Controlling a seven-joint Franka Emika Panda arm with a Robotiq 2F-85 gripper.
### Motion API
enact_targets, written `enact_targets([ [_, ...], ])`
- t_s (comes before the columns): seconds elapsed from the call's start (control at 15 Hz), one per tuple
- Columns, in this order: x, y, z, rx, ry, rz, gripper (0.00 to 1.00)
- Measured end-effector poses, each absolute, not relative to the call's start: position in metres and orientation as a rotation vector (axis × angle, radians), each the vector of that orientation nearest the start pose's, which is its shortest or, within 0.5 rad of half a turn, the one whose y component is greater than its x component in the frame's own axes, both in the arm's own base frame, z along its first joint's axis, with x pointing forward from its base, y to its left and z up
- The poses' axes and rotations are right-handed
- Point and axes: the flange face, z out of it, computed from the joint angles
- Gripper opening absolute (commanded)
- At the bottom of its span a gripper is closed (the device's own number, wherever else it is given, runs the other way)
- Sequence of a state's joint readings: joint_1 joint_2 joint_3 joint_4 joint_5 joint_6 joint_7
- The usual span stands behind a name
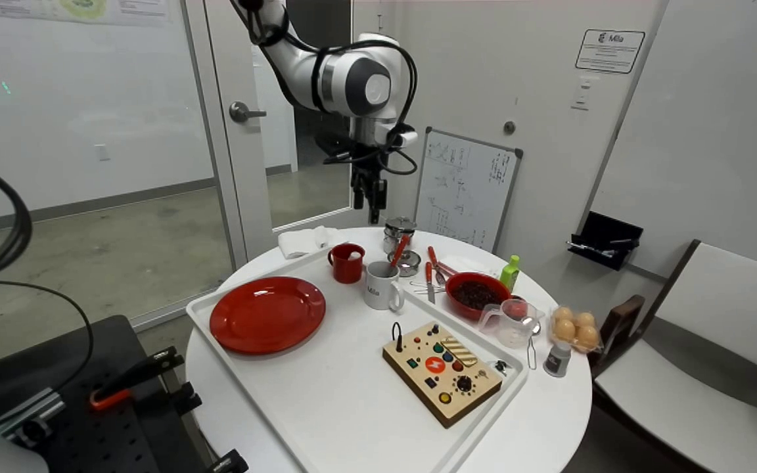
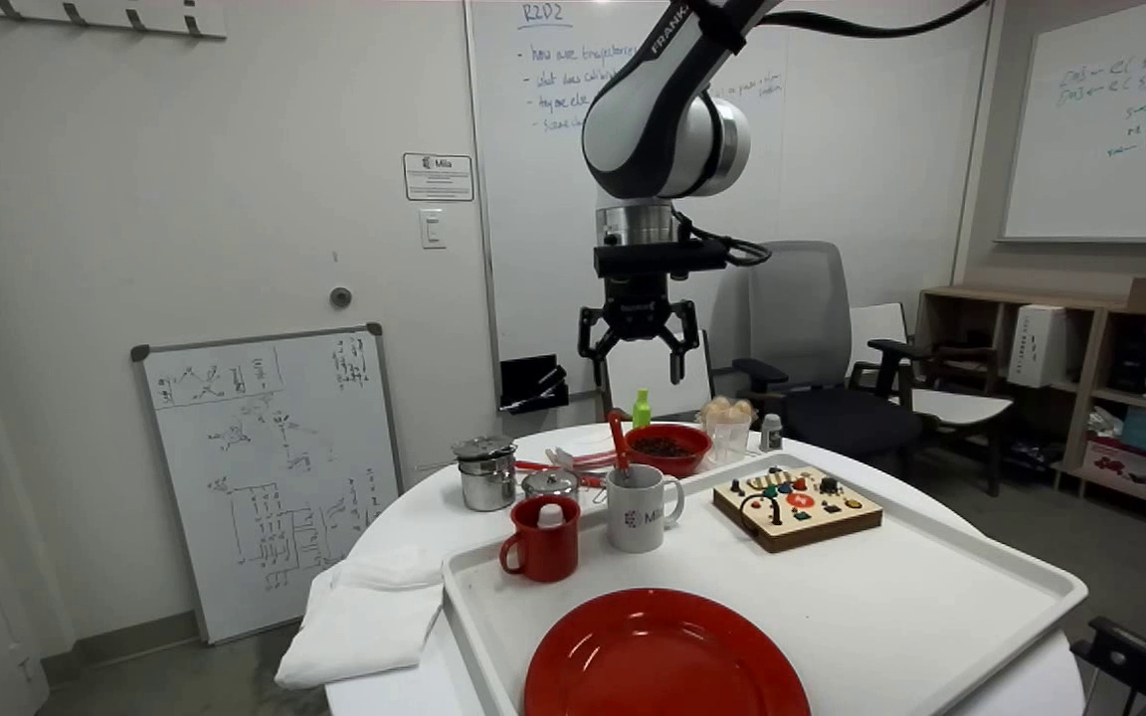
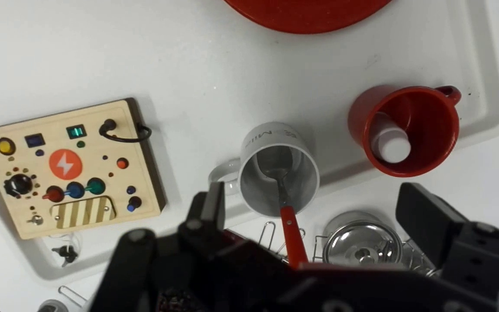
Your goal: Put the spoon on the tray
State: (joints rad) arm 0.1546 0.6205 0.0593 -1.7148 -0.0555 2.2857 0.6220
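Note:
The spoon has a red handle (image 1: 399,251) and a metal bowl; it leans inside a white mug (image 1: 378,289), bowl down, handle sticking out above the rim. The handle also shows in an exterior view (image 2: 618,438) and in the wrist view (image 3: 292,232), where the gripper body hides its end. The mug stands on the large white tray (image 1: 326,381) near its rim; the tray also shows in an exterior view (image 2: 911,587). My gripper (image 2: 639,373) is open and empty above the mug and spoon. In the wrist view, its fingers (image 3: 310,193) stand wide apart, the handle between them in the picture.
On the tray are a red plate (image 1: 268,315), a red cup (image 1: 347,266) holding a white object, and a wooden board with knobs (image 1: 443,371). Beyond its rim stand steel pots (image 2: 486,482), a red bowl (image 2: 668,449), a green bottle (image 2: 642,409) and eggs (image 1: 575,327).

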Motion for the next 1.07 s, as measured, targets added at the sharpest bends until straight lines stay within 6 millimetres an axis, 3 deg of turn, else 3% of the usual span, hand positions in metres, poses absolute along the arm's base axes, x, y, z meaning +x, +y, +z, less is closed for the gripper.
enact_targets([
  [0.4, 0.683, 0.142, 0.199, -3.079, 0.611, 0.169, 1.0],
  [0.73, 0.687, 0.141, 0.196, -3.084, 0.616, 0.165, 1.0],
  [1.07, 0.695, 0.133, 0.18, -3.096, 0.626, 0.055, 1.0],
])
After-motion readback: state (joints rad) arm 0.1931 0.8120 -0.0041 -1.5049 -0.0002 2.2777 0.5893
